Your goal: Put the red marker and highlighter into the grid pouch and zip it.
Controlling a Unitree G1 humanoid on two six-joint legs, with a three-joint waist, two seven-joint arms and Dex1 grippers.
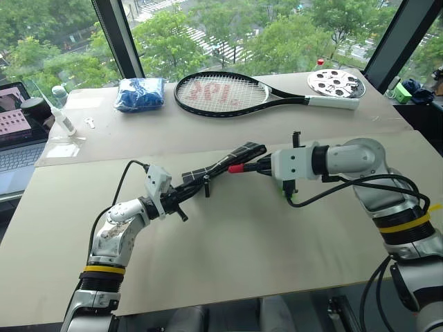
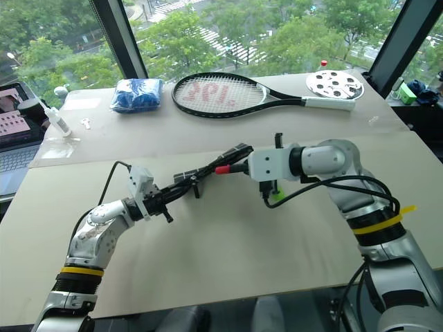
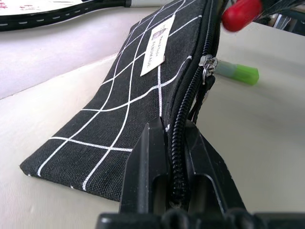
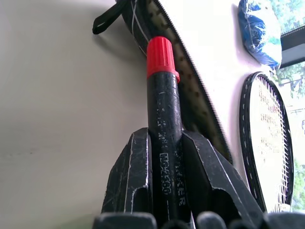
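While the left gripper [image 3: 169,157] pinches the zipper edge of the grid pouch [image 1: 221,164] and holds it up off the middle of the tabletop [image 1: 228,256], the right gripper [image 4: 164,157] is clamped on the black barrel of the red marker [image 4: 162,95], red cap leading toward the open zipper mouth. The pouch is soft fabric and sags between its held corner and free end, so it likely needs the firm pinch near the teeth to keep the slot gaping. The marker looks light, rigid and smooth; a mid-barrel grip suits it, though it could slip endwise. The highlighter [image 3: 238,72] lies on the tabletop beneath the right wrist, equally light and slick, best taken across its middle.
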